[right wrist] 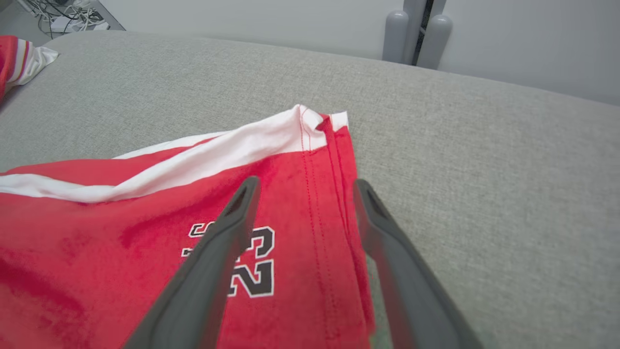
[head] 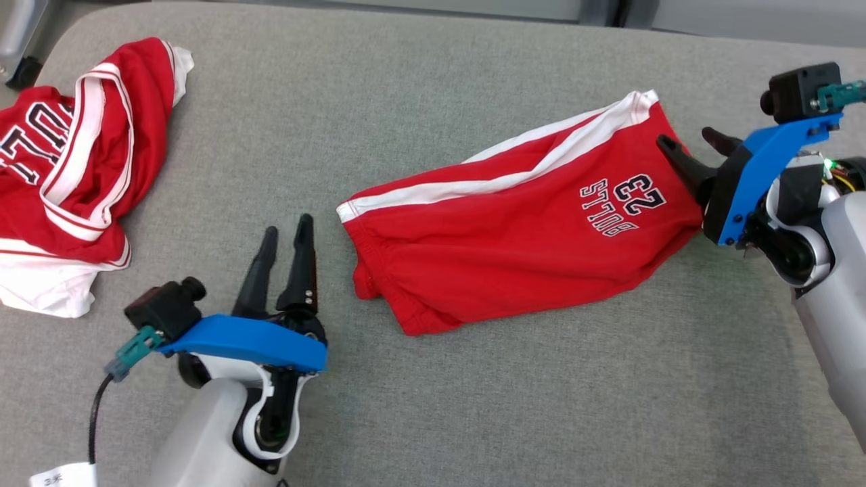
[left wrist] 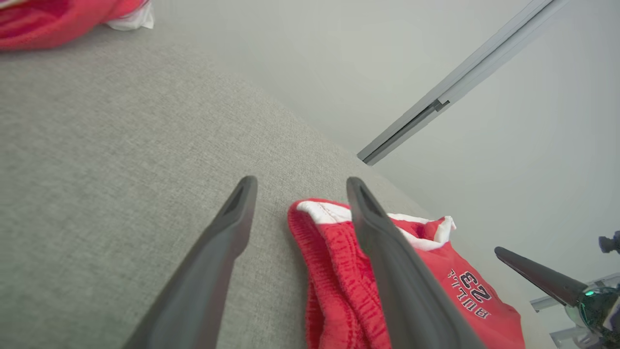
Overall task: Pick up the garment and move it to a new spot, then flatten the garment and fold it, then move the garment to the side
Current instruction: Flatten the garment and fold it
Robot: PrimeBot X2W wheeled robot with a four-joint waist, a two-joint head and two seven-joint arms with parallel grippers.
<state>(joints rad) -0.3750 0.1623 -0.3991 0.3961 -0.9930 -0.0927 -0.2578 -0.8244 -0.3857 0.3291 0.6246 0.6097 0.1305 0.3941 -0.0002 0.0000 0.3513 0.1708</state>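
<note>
The grey fabric-covered surface (head: 473,406) carries all the items.

The red shorts (head: 514,250), the task garment, lie on this surface, right of centre in the head view. They are laid flat, with wrinkles at the waistband end. A white side stripe runs along the far edge. The print "BULLS 23" sits near the leg-hem end and reads upside down in the head view. The waistband end points toward the robot's left side and the leg hem toward its right.

A red and white jersey (head: 74,176) lies crumpled at the far left of the surface, well apart from the shorts.

The right gripper (head: 690,141) is at the leg hem. Its fingers are spread and released, gripping nothing. In the right wrist view, one finger lies over the number print and the other over the bare surface just past the hem. Contact with the cloth cannot be determined.

The left gripper (head: 287,226) is just beside the waistband end, apart from it. Its fingers stand parted with nothing between them.
</note>
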